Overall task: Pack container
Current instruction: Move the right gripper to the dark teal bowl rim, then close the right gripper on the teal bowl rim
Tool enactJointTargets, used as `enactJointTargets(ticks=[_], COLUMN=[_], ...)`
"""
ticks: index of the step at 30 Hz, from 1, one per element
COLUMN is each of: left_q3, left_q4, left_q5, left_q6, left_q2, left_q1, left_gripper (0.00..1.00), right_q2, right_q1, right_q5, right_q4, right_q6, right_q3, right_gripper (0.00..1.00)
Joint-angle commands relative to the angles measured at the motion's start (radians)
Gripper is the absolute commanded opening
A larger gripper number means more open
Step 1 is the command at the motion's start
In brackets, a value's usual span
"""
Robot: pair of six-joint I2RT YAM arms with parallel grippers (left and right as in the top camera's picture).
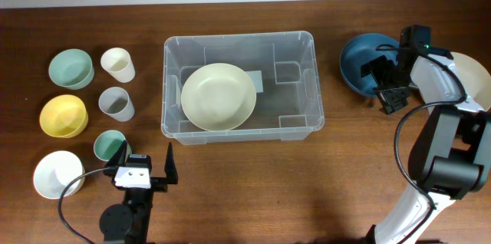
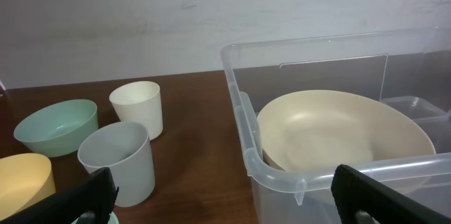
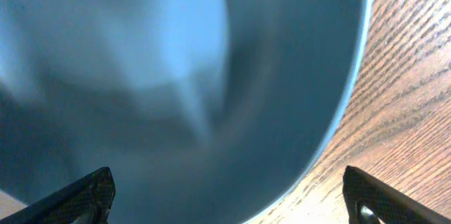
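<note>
Packing so far: barely begun by the look of it, with one piece in and eight out.
Container (image 1: 295, 98): mid-table, between the two arms, upright, no lid in view.
Inside container: only a cream bowl (image 1: 219, 96), lying flat in the left half; right half bare.
Left of container: green bowl (image 1: 71, 68), yellow bowl (image 1: 63, 115) and white bowl (image 1: 57, 173) in one column; cream cup (image 1: 118, 64), grey cup (image 1: 116, 103) and teal cup (image 1: 107, 144) in a second column nearer the container; all upright and seemingly empty.
Right of container: blue bowl (image 1: 360, 60), empty; white dish (image 1: 477, 83) at the frame edge, partly hidden by the right arm.
Left gripper (image 1: 146, 163): spread wide, holding nothing, just beside the teal cup, facing the container.
Right gripper (image 1: 386, 83): spread wide, clamped on nothing, low over the blue bowl's right side; touching or not, cannot tell.
Left to do: probably loading the blue bowl next, then everything else.
</note>
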Motion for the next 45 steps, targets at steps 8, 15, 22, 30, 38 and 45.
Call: enactJointTargets(ticks=[8, 15, 22, 30, 38, 45], left_q3=[-0.003, -0.003, -0.003, -0.003, -0.003, -0.003], left_q4=[-0.005, -0.005, -0.005, -0.005, -0.005, -0.005], left_q5=[0.000, 0.000, 0.000, 0.000, 0.000, 0.000], left_q6=[-0.006, -0.006, -0.006, -0.006, -0.006, -0.006], left_q2=[-0.008, -0.008, -0.008, -0.008, -0.008, -0.008], left_q1=[0.006, 0.006, 0.006, 0.006, 0.006, 0.006], left_gripper=[0.99, 0.99, 0.99, 0.99, 0.99, 0.99], right_q2=[0.032, 0.059, 0.060, 0.085, 0.105, 0.105], right_q1=[0.005, 0.004, 0.004, 0.004, 0.003, 0.003], right_q5=[0.018, 0.021, 0.040, 0.055, 0.055, 0.051], right_q4=[0.062, 0.065, 0.072, 0.079, 0.083, 0.096], right_q6=[0.068, 0.070, 0.071, 0.079, 0.097, 0.115], right_q3=[-0.009, -0.009, -0.010, -0.011, -0.015, -0.015], right_gripper=[0.99, 0.99, 0.86, 0.55, 0.36, 0.04])
